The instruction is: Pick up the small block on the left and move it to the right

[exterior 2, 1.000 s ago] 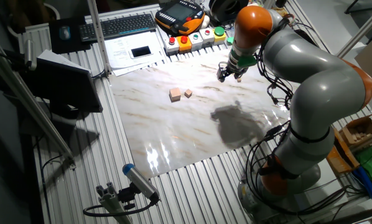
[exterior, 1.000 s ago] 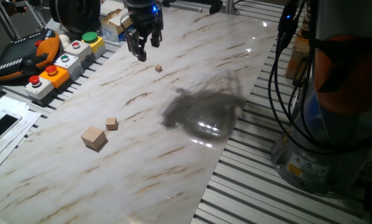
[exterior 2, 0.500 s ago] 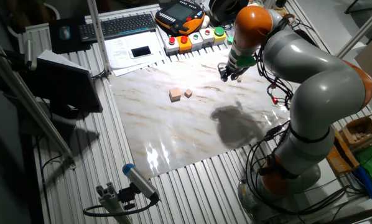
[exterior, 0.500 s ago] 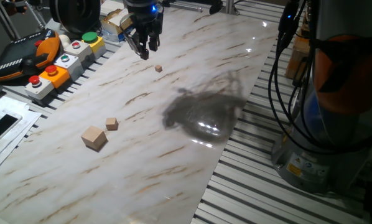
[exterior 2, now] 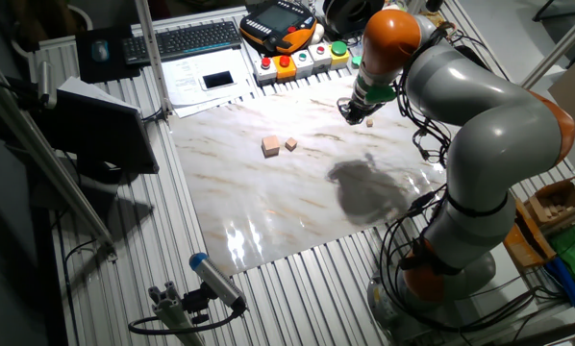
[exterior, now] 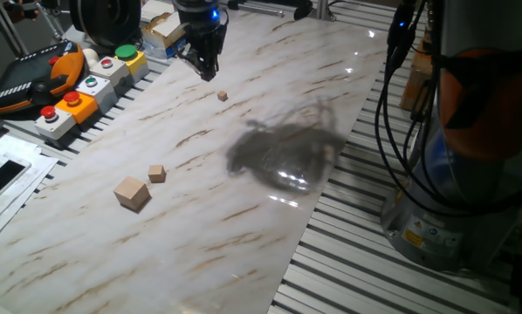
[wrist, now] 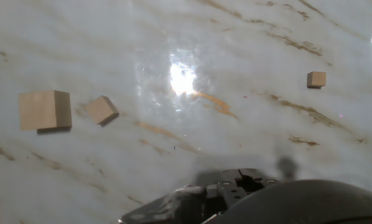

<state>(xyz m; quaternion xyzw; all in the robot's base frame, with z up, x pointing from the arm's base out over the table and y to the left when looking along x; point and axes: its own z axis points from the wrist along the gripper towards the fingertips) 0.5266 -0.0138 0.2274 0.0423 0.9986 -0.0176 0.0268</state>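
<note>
Small block [exterior: 223,96] placement was what we checked first, though we set down the rest by size, with the worktop [exterior: 243,166] as our landmark. That worktop was a pale marbled sheet with brown veins, lying on ribbed aluminium rails, and it carried a dark shadow and a bright glare patch near its middle.

Our arm [exterior 2: 461,96], grey with orange joints, reached over the worktop's far edge in one fixed view. Beside that same edge stood a row of button boxes [exterior: 91,83] with red, green and orange caps, and next to them an orange and black teach pendant [exterior: 34,78]. A keyboard [exterior 2: 187,40] and papers [exterior 2: 206,82] lay beyond the worktop in the other fixed view.

On the worktop itself, the largest cube [exterior: 132,192] sat near the front-left part of the sheet, with the medium cube [exterior: 157,174] just beside it, apart but close; in the hand view the medium one was turned at an angle to its neighbour.

Our pincer [exterior: 204,68] hung above the worktop's far edge, close to the button boxes, its fingers drawn together with nothing between them. It held no cube.

The small block lay flat on the worktop, alone, well apart from the other two cubes and near the pincer, just on the worktop's inner side of it. It touched nothing else that we could see.
</note>
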